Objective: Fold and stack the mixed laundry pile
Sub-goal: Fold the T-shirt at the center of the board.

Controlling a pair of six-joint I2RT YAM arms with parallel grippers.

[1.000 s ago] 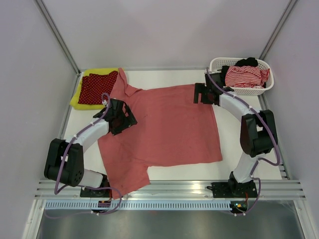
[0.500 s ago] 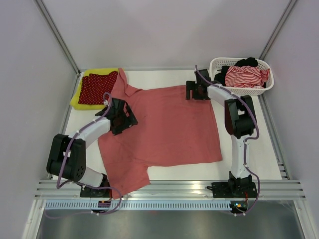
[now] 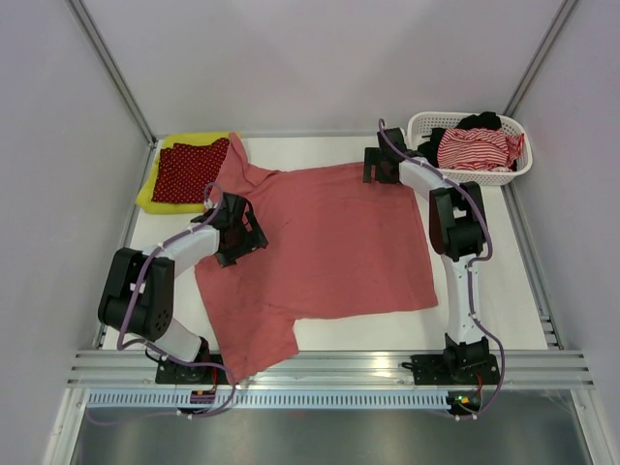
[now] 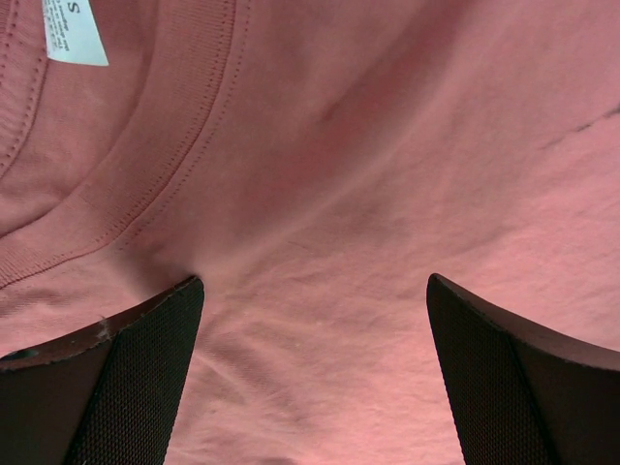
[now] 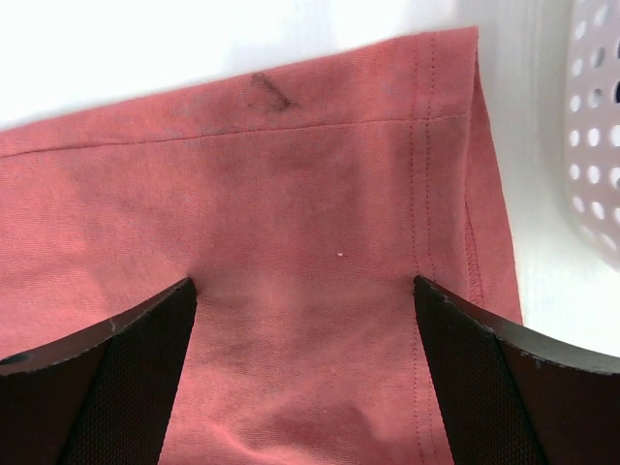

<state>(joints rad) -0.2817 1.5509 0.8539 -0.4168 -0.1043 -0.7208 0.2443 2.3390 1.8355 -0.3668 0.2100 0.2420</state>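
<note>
The salmon-pink T-shirt [image 3: 329, 242] lies spread flat across the table. My left gripper [image 3: 235, 228] is open, with its fingertips pressed on the shirt just below the ribbed collar; in the left wrist view [image 4: 315, 320] cloth wrinkles between the fingers [image 4: 126, 387], and a white size label [image 4: 73, 31] shows. My right gripper [image 3: 376, 167] is open on the shirt's far right hem corner; in the right wrist view [image 5: 302, 291] its fingers [image 5: 145, 358] press the cloth. The dark red white-dotted cloth [image 3: 189, 170] lies on the yellow-green garment [image 3: 151, 192] at the far left.
The white perforated basket [image 3: 504, 176] stands at the far right corner and holds the red-white striped piece [image 3: 475, 148] and the black piece [image 3: 481, 121]. Its wall shows in the right wrist view [image 5: 596, 145]. Bare white table [image 3: 484, 281] lies right of the shirt.
My right gripper has moved left and toward the far edge, onto the shirt's far hem corner. The shirt's near edge has shifted slightly. The left gripper has hardly moved.
</note>
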